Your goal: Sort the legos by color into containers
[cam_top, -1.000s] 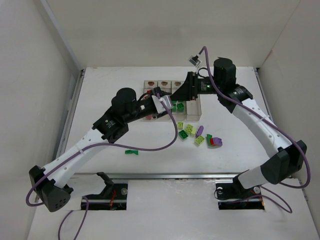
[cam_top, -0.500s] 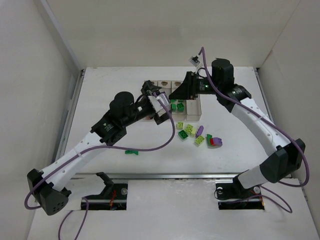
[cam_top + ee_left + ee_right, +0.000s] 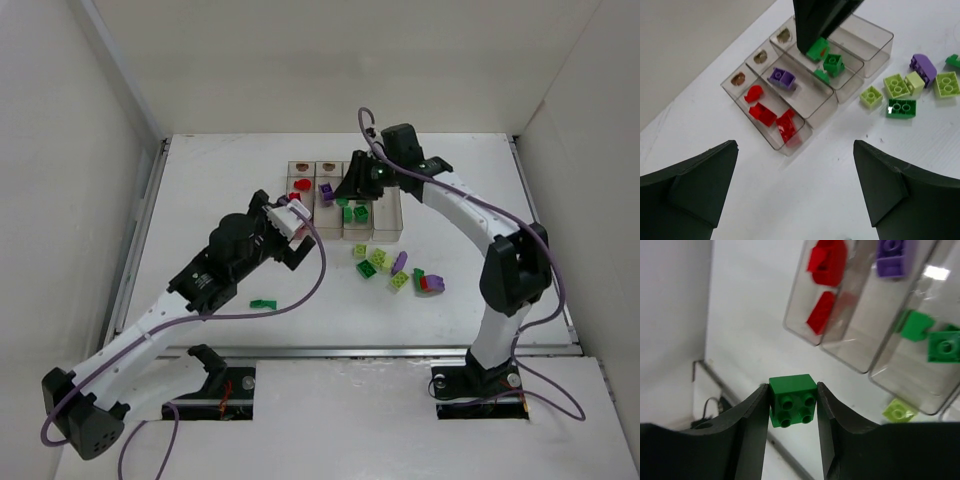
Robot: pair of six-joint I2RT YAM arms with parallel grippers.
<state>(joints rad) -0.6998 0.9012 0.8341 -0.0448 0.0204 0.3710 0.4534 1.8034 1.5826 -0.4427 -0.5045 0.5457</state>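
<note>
Right hand (image 3: 347,188) clamped on a dark green brick (image 3: 792,401), four studs showing, one finger against each side. Hand and brick hang above the containers (image 3: 388,215); from the left wrist view, over the far end of the third bin.

Left hand (image 3: 795,190) spread wide, nothing between the fingers (image 3: 690,190). It sits above bare white surface (image 3: 200,200), just on the near-left side of the containers.

Containers: four clear bins joined in a row.
- leftmost bin: three red bricks (image 3: 762,114)
- second bin: one purple brick (image 3: 781,77)
- third bin: two green bricks (image 3: 832,64), lying under the held brick

Loose bricks (image 3: 395,270) clustered on the surface just near-right of the bins: several yellow-green, two dark green, two purple, one red at the right edge of the cluster. Some touch each other.

One lone green piece (image 3: 262,304) lies well apart from the cluster, on the surface beside the left arm.
</note>
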